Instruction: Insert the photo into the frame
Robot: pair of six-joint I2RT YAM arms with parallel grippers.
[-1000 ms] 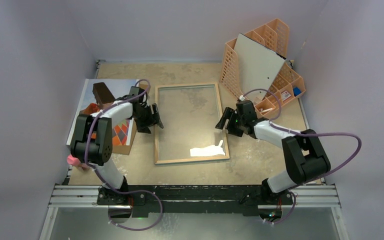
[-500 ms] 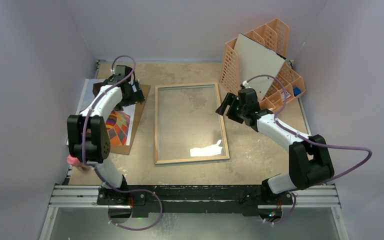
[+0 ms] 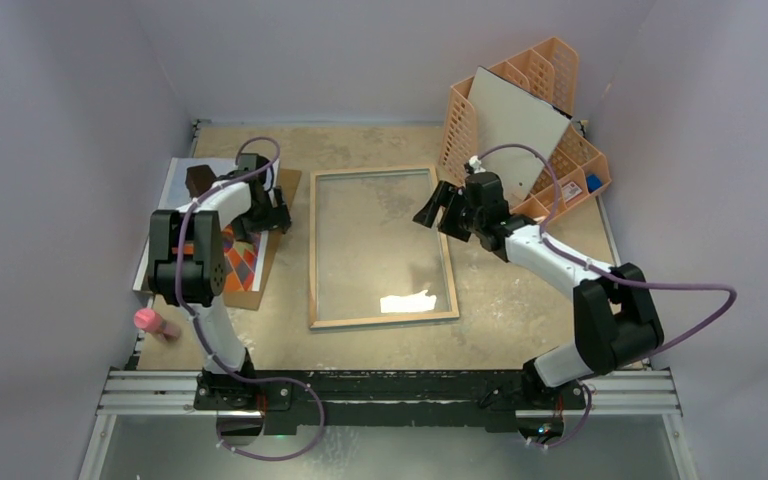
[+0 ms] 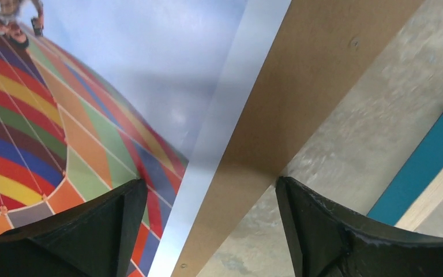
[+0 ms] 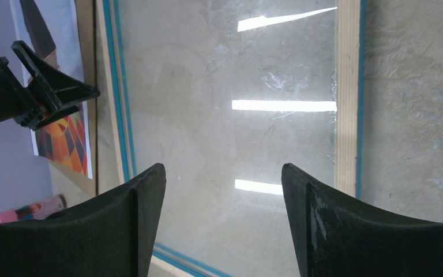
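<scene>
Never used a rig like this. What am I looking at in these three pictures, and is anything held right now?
Two robot arms are bolted at the near edge of a table. The wide picture looks down from above; the other two come from cameras on each wrist. The left pincer hovers open over the edge of the photo, which lies on a brown board. The right pincer hangs open above the frame, lying flat mid-table. An orange organiser stands far right. Nothing is held.

Orange lattice organiser (image 3: 460,125), pink object (image 3: 152,322)
</scene>
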